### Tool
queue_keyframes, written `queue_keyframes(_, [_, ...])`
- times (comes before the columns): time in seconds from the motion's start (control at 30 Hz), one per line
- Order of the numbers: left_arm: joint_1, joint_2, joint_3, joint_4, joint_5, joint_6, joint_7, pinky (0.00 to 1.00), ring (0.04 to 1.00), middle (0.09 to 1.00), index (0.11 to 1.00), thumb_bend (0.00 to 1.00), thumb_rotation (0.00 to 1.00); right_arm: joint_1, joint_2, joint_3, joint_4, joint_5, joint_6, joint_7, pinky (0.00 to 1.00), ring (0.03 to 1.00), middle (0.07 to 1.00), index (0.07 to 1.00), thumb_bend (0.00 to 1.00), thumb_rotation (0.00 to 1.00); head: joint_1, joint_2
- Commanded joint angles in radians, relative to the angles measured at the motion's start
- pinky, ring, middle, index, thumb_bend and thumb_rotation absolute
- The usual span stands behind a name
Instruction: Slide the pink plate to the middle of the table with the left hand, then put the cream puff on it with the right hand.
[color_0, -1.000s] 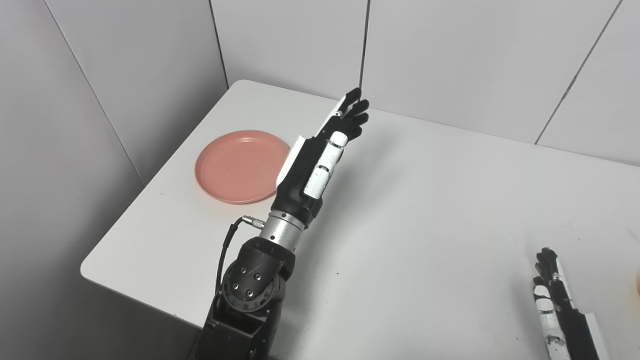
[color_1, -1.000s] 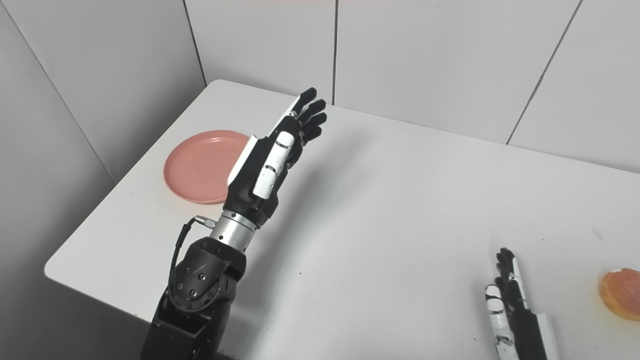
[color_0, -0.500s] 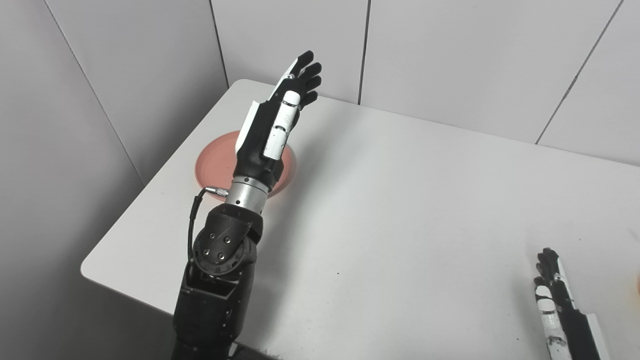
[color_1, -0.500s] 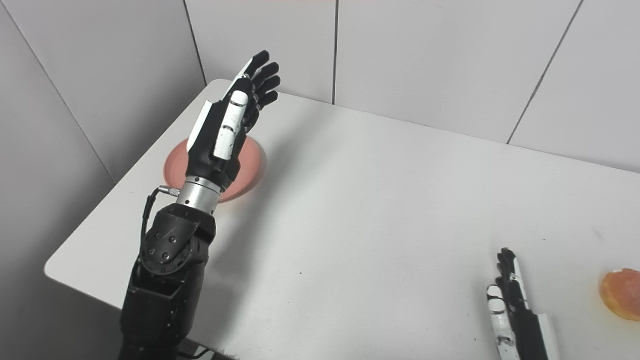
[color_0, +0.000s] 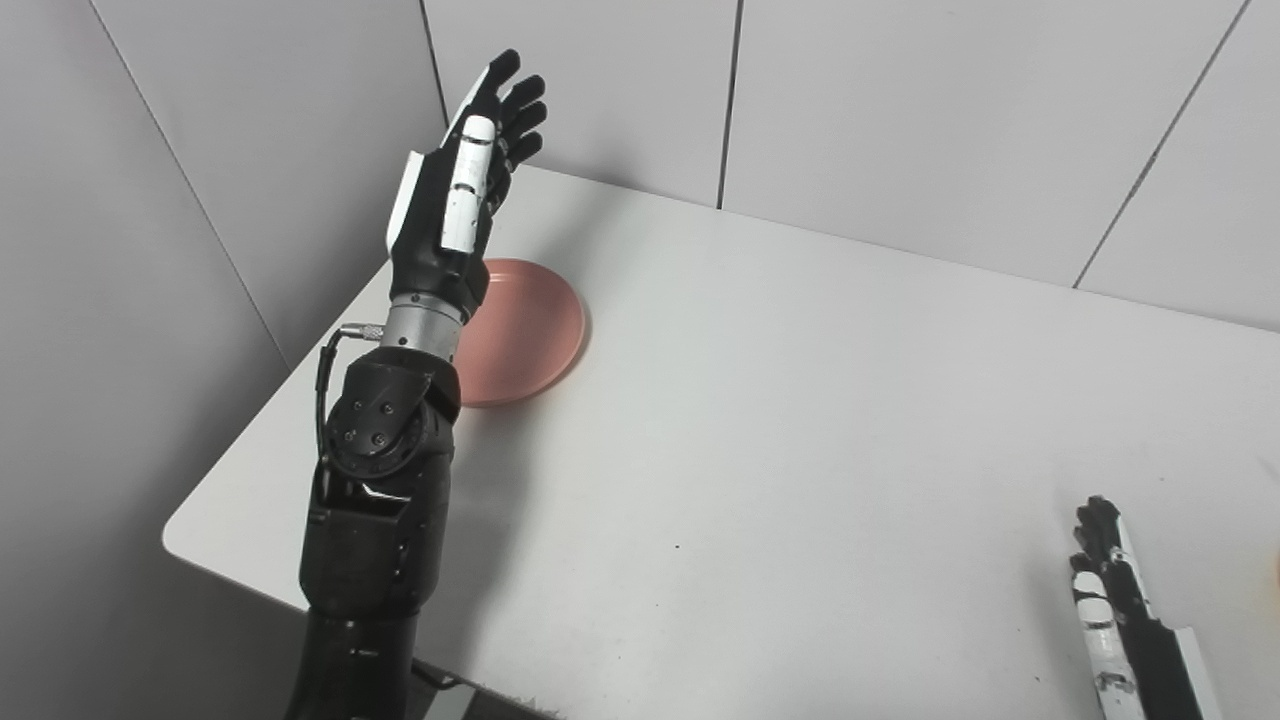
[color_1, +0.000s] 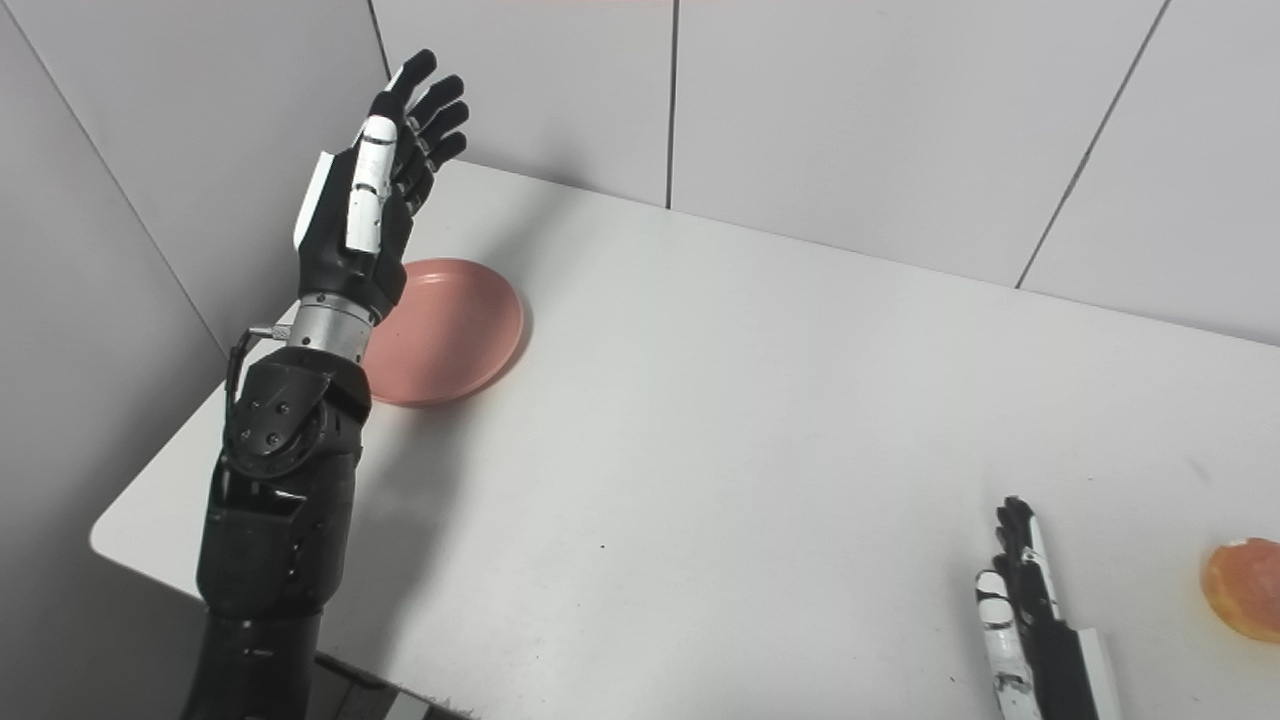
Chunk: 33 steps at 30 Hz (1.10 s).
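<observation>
Left hand (color_0: 455, 190) is raised above the far-left corner of the white rectangular tabletop (color_0: 800, 420), palm edge-on, fingers (color_0: 510, 95) straight, slightly fanned, gripping nothing. They point up toward the grey panelled wall (color_0: 580, 80). Round, shallow pink plastic plate (color_0: 525, 330) lies flat on the tabletop below and to the thumb side of that hand, near the left edge; its left part is hidden behind the wrist and black forearm (color_0: 375, 480), so whether the arm touches the plate can't be judged from here, but the fingertips are clearly well above it and apart from it. Plate has nothing on it. Right hand (color_1: 1030, 620) rests low at the near-right of the tabletop, fingers (color_1: 1015, 530) extended forward and close together, holding nothing; whether it touches the surface I can't tell. Orange-brown rounded cream puff (color_1: 1240, 588) sits on the tabletop just off to the outer side of the right hand's fingers, near but not touching them, cut off by the picture edge. Plate and puff are well apart, at opposite sides of the table.
</observation>
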Motion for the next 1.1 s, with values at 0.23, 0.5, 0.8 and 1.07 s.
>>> queue_keyframes(0.23, [-0.044, 0.085, 0.044, 0.081, -0.041, -0.029, 0.003, 0.89, 0.938, 0.940, 0.922, 0.43, 1.00, 0.006, -0.005, -0.003, -0.020, -0.005, 0.019, 0.000, 1.00, 1.000, 1.000, 1.000, 0.00, 1.00, 0.005, 0.002])
queue_keyframes(0.5, [-0.048, 0.135, 0.074, 0.161, -0.062, -0.058, 0.002, 0.90, 0.925, 0.922, 0.900, 0.42, 1.00, 0.010, -0.007, -0.002, -0.029, -0.003, 0.024, 0.004, 1.00, 1.000, 1.000, 1.000, 0.00, 1.00, 0.003, 0.003])
queue_keyframes(0.8, [-0.050, 0.159, 0.116, 0.245, -0.090, -0.094, 0.001, 0.91, 0.910, 0.911, 0.890, 0.42, 1.00, 0.009, -0.009, -0.002, -0.033, -0.008, 0.023, 0.002, 1.00, 1.000, 1.000, 1.000, 0.00, 1.00, 0.009, 0.004])
queue_keyframes(1.07, [-0.039, 0.181, 0.127, 0.317, -0.093, -0.120, 0.001, 0.89, 0.897, 0.900, 0.879, 0.42, 1.00, 0.011, -0.009, -0.004, -0.036, -0.008, 0.029, 0.002, 1.00, 1.000, 1.000, 1.000, 0.00, 1.00, 0.009, -0.001])
